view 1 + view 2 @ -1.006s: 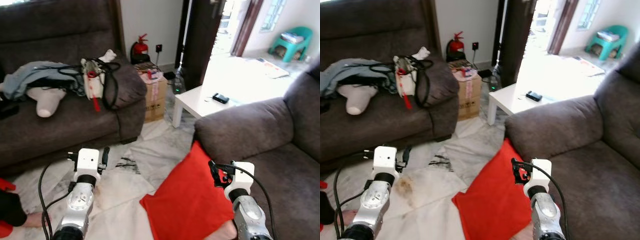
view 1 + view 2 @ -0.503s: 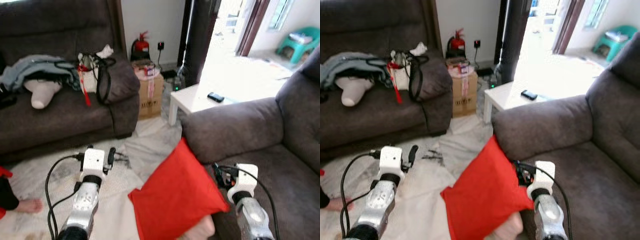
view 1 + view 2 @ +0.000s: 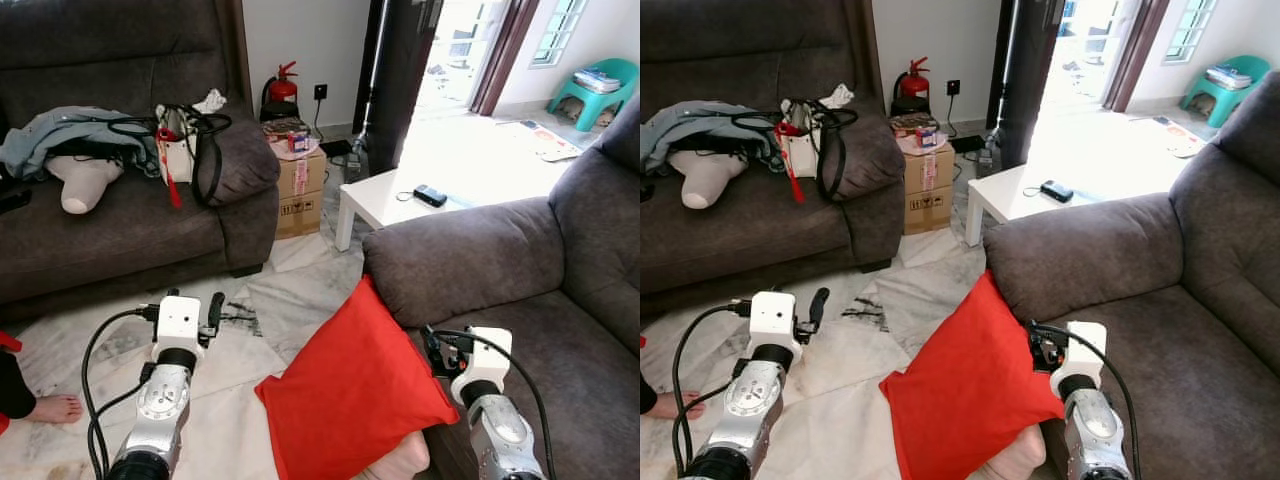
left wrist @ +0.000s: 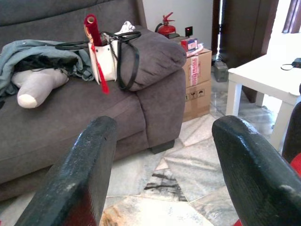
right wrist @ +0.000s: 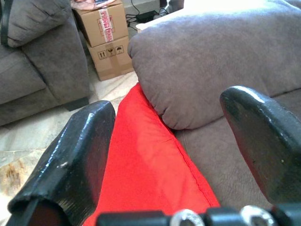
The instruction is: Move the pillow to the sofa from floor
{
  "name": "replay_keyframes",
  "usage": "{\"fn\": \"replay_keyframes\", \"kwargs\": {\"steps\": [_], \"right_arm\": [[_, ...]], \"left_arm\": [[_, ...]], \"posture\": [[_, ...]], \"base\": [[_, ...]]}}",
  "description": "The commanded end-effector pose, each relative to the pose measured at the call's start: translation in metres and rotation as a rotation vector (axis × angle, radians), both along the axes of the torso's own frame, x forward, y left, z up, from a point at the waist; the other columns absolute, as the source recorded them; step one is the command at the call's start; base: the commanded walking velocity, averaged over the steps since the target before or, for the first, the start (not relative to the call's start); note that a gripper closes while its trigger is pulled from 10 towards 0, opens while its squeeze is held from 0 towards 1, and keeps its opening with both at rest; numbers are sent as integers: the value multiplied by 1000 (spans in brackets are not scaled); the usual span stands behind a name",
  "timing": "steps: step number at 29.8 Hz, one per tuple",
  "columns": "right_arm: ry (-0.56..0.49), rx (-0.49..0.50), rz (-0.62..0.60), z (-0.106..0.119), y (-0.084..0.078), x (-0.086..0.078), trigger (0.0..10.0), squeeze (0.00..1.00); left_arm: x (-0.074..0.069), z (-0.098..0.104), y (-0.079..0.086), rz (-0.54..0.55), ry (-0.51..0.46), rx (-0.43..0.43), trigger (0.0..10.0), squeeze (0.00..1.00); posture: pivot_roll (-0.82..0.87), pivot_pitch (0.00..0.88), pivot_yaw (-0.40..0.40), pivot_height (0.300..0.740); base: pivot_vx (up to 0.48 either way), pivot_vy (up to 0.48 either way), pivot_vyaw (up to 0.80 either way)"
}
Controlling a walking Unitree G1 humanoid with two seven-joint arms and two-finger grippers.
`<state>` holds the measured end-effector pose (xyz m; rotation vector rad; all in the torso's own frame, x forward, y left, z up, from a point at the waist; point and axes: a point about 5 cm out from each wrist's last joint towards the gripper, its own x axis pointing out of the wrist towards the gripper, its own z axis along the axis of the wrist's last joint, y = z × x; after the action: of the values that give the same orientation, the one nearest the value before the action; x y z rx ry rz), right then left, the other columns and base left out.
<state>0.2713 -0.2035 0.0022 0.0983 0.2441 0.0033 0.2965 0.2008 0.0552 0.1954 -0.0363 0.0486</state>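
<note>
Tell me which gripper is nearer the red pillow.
Right. The right gripper is open at the red pillow's edge, beside the sofa's armrest. The left gripper is open over the floor, apart from the pillow.

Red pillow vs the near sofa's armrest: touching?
Touching. The right wrist view shows the red pillow's upper edge pressed against the front of the grey armrest with no gap; the right eye view agrees.

Home living room: sofas (image 3: pixel 120 230), coffee table (image 3: pixel 400 205)
</note>
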Motion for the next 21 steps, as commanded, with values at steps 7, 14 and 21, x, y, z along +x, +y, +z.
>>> {"fn": "replay_keyframes", "kwargs": {"steps": [7,14,21], "right_arm": [[19,17,-17,0,-1,2,10000,0],[10,10,-15,1,-1,4,10000,0],[14,13,-16,1,-1,3,10000,0]], "left_arm": [[1,0,0,-6,11,-6,10000,0],[1,1,0,-10,10,-8,10000,0],[1,1,0,-13,7,-7,10000,0]], "posture": [[77,0,-51,740],[78,0,-50,740],[80,0,-49,740]], "base": [[174,0,-642],[317,0,-296],[324,0,0]]}}
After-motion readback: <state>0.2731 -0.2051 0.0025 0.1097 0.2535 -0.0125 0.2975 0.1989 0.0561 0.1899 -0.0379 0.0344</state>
